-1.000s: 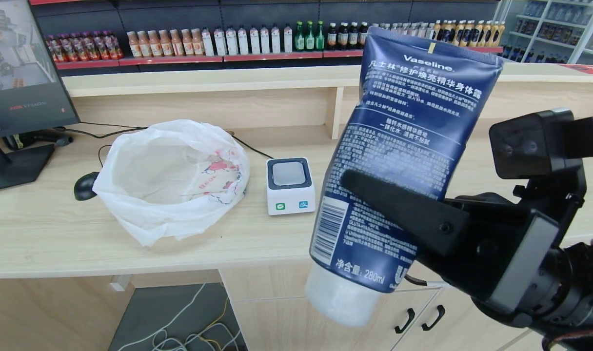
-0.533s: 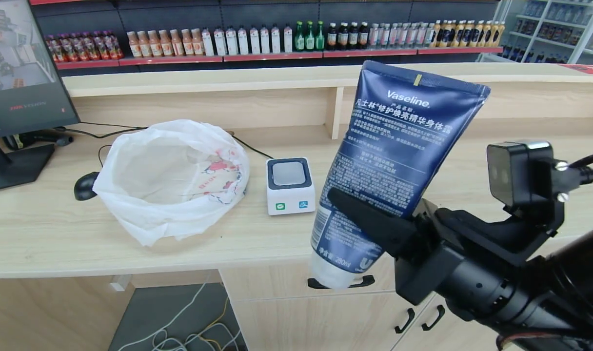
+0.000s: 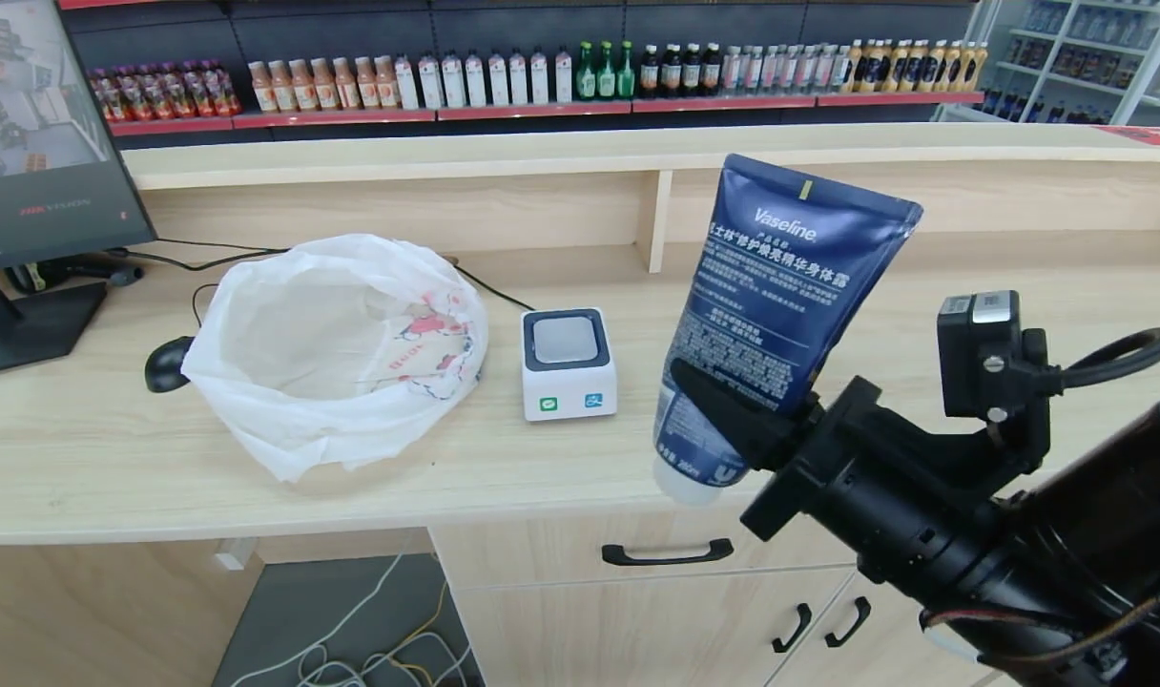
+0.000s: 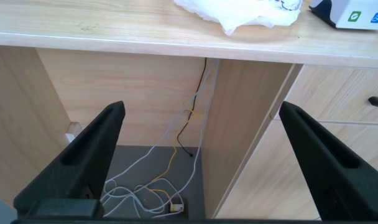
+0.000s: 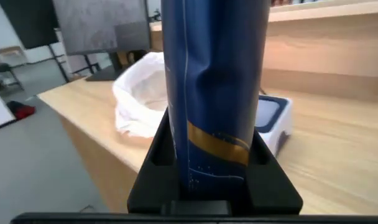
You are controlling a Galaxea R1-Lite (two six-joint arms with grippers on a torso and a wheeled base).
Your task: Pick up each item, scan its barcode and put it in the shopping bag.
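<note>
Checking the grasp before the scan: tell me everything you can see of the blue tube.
The tube is dark blue, glossy soft plastic, with white print facing the head camera and a gold band on the far side. Its flat crimped end is up and its whitish cap down, and it leans slightly. The right tool is shut on its lower part, a finger each side; nothing else touches it. It hangs above the counter at its front edge, right of the scanner.
</note>
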